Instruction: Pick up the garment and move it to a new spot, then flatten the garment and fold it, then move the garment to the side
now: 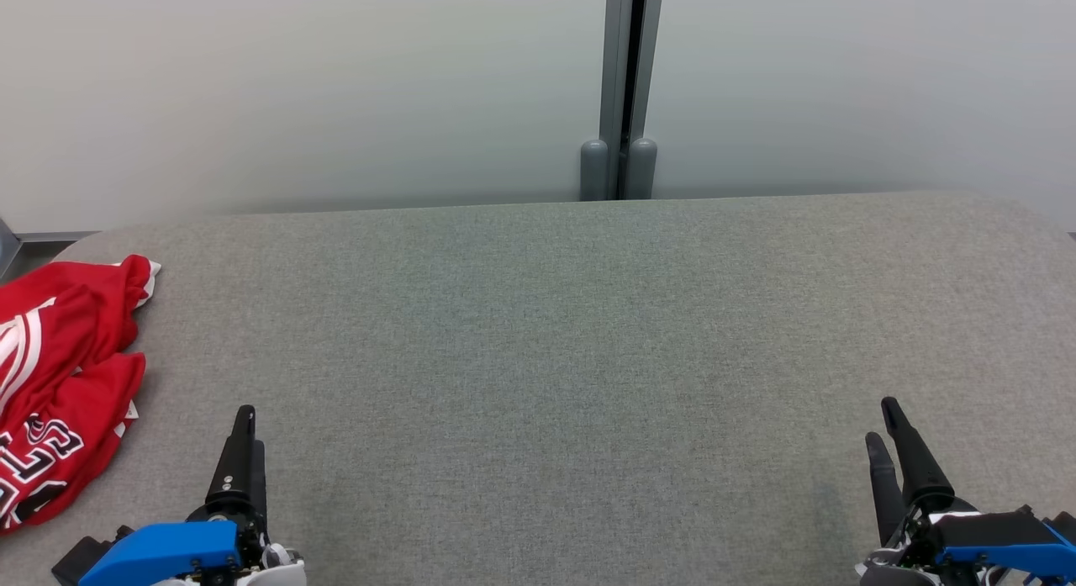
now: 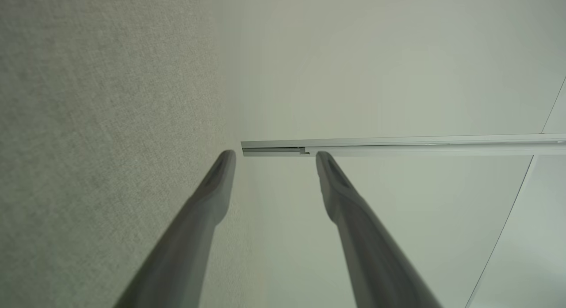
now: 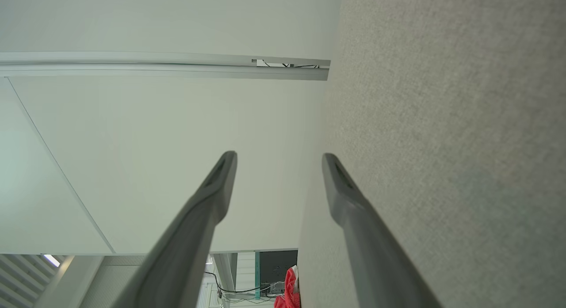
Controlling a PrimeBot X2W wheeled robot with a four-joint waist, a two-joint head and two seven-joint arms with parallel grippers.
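The garment (image 1: pixel 59 384) is a red jersey with white and black trim, lying crumpled at the far left edge of the grey fabric table (image 1: pixel 555 359) in the head view. A sliver of the garment (image 3: pixel 288 290) shows at the bottom of the right wrist view. My left gripper (image 1: pixel 244 422) rests at the lower left, just right of the garment and apart from it. Its fingers (image 2: pixel 221 175) stand open with nothing between them. My right gripper (image 1: pixel 883 422) is at the lower right, far from the garment, fingers (image 3: pixel 336 180) spread open and empty.
A pale wall runs behind the table with a grey vertical post (image 1: pixel 620 90) at its middle. The table's back edge curves down at both corners.
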